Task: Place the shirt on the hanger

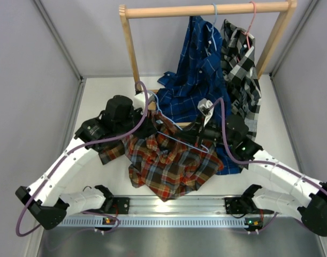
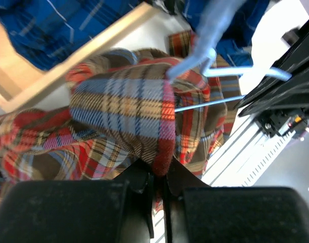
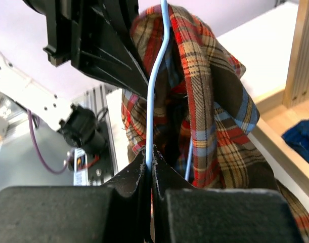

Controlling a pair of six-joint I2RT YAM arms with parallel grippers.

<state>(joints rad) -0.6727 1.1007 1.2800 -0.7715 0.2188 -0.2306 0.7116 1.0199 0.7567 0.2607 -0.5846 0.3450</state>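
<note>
left end effector [image 2: 158,174] clamped on red plaid shirt [image 2: 129,116] fold | right end effector [image 3: 150,161] pinching light-blue wire hanger [image 3: 157,91] | wooden rack rail [image 2: 83,49] close beyond left

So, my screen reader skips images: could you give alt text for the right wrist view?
The right gripper is shut on the thin light-blue hanger, whose wire rises up the picture. The red-orange plaid shirt hangs bunched behind it.

The white table [image 1: 99,101] carries a wooden rack [image 1: 130,48] standing at 12 o'clock. The red plaid shirt [image 1: 168,166] lies heaped from centre toward 6 o'clock, with a blue shirt [image 1: 195,75] trailing down just beyond it.
</note>
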